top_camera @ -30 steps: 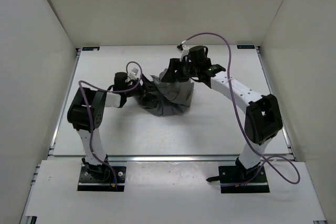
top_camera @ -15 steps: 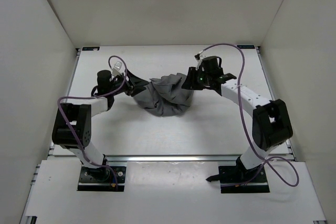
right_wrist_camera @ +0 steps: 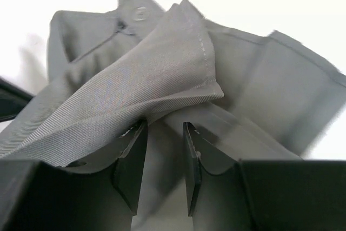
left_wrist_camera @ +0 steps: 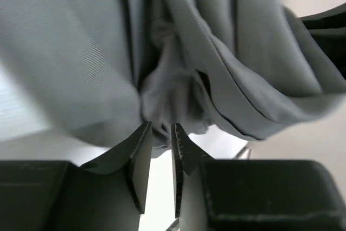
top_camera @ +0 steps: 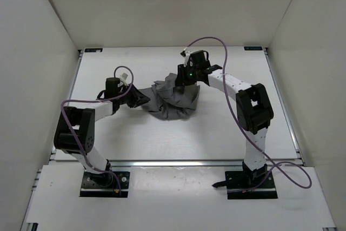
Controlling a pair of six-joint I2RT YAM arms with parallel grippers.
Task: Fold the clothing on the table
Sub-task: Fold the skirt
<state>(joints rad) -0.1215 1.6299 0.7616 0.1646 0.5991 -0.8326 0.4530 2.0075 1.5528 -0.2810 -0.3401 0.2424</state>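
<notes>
The clothing [top_camera: 172, 102], a dark grey pleated skirt, lies bunched in a heap at the middle of the white table [top_camera: 216, 133]. My left gripper [top_camera: 141, 100] is at the heap's left edge. In the left wrist view its jaws [left_wrist_camera: 160, 127] stand close together with a gathered fold of the clothing [left_wrist_camera: 216, 52] beyond their tips. My right gripper [top_camera: 181, 79] is on the heap's far right part. In the right wrist view it [right_wrist_camera: 165, 125] stands narrow, grey fabric [right_wrist_camera: 162, 74] filling the gap and a hemmed flap draped over the left finger.
White walls enclose the table on three sides. A metal rail [top_camera: 178, 162] runs along the near edge in front of both arm bases. A purple cable [top_camera: 230, 101] loops above the right arm.
Both grippers have narrowed near the fabric. The left gripper moved left to the heap's left edge. The right gripper came down onto the heap's far side.
</notes>
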